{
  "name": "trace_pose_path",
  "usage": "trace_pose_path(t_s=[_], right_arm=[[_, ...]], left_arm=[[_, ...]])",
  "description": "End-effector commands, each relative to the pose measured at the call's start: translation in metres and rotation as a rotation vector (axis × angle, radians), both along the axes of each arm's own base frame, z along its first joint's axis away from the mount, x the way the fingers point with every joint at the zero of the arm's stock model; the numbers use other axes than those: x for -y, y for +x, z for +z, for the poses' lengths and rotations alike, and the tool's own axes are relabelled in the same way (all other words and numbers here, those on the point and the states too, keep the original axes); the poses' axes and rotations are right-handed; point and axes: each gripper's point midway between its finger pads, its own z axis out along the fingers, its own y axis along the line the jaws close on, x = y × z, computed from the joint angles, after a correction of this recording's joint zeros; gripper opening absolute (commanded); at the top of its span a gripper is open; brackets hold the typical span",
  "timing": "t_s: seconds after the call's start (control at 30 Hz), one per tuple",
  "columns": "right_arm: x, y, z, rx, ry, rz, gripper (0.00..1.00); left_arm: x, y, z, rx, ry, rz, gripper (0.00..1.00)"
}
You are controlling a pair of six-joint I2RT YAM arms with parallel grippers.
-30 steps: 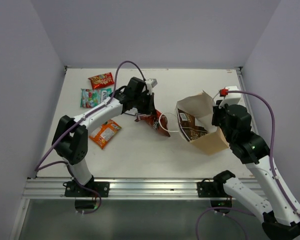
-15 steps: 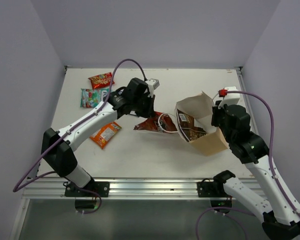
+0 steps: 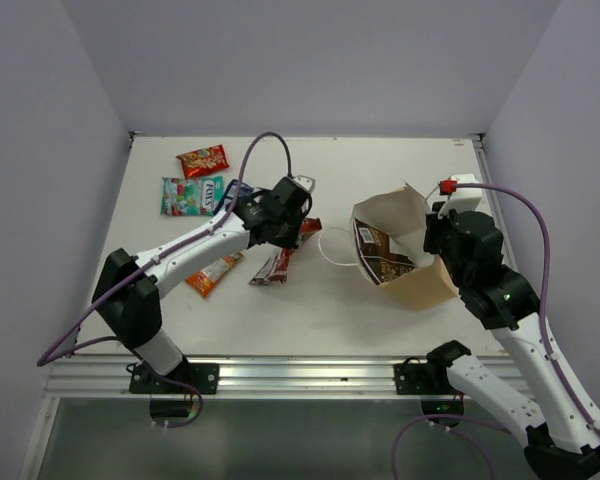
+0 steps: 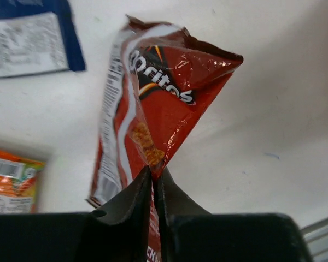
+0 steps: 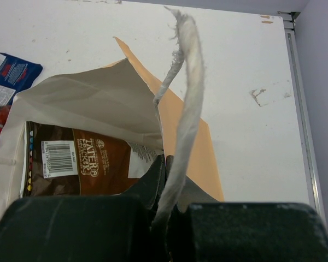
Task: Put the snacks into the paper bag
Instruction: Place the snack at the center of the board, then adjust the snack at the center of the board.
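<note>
My left gripper (image 3: 286,226) is shut on the edge of a red Doritos packet (image 3: 274,263), which hangs from its fingertips in the left wrist view (image 4: 167,103), left of the paper bag. The tan paper bag (image 3: 418,283) lies tilted with its mouth open toward the left. A dark brown packet (image 3: 378,250) sits inside it (image 5: 79,164). My right gripper (image 3: 437,236) is shut on the bag's rim (image 5: 128,103) next to a white cord handle (image 5: 184,103). A red packet (image 3: 202,160), a teal-green packet (image 3: 185,195), a blue-white packet (image 3: 236,190) and an orange packet (image 3: 212,272) lie on the table.
The bag's other white cord handle (image 3: 331,247) loops onto the white table (image 3: 310,300) between the red Doritos packet and the bag's mouth. Grey walls close in the left, back and right sides. A metal rail (image 3: 280,372) runs along the near edge.
My left gripper has carried the red Doritos packet a little left and nearer, away from the bag's mouth, and the packet now hangs more upright. The right gripper and the bag have not moved.
</note>
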Motion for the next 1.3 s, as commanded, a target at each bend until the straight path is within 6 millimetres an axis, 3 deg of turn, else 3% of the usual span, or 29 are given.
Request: trace_pose_path(t_s=[0.0,0.07,0.17,0.3,0.4,0.47,0.63,0.87,0.97,1.03,1.17,1.27], right_arm=[[-0.005,0.003,0.017,0.064,0.046,0.011,0.00],[-0.005,0.003,0.018,0.065,0.047,0.011,0.00],[-0.006,0.004,0.017,0.064,0.050,0.013,0.00],[-0.007,0.005,0.016,0.059,0.049,0.016,0.00],[-0.007,0.005,0.016,0.059,0.049,0.016,0.00],[-0.007,0.004,0.016,0.061,0.049,0.015,0.00],[-0.009,0.005,0.015,0.056,0.055,0.022,0.00],[-0.008,0.004,0.014,0.054,0.053,0.019,0.00],[-0.009,0.004,0.014,0.053,0.055,0.023,0.00],[-0.010,0.005,0.013,0.050,0.055,0.026,0.00],[-0.009,0.004,0.013,0.050,0.054,0.024,0.00],[-0.010,0.005,0.014,0.055,0.060,0.027,0.00]], left_arm=[[0.019,-0.045,-0.009,-0.080,-0.093,-0.082,0.15],[0.022,-0.066,-0.019,-0.113,-0.154,-0.100,0.31],[0.033,-0.091,-0.011,-0.124,-0.287,-0.158,0.46],[0.049,-0.112,0.011,-0.116,-0.424,-0.244,0.54],[0.044,-0.113,0.020,-0.078,-0.458,-0.226,0.59],[0.035,-0.104,0.018,-0.042,-0.443,-0.155,0.63],[0.016,-0.080,-0.006,-0.052,-0.429,-0.048,0.58],[0.041,-0.024,0.002,0.033,-0.489,-0.033,0.50],[0.048,-0.008,-0.015,0.044,-0.466,-0.008,0.49],[0.047,-0.002,-0.037,0.028,-0.427,0.015,0.48],[0.036,-0.017,-0.091,-0.070,-0.351,0.041,0.46],[0.023,-0.031,-0.121,-0.115,-0.303,0.056,0.45]])
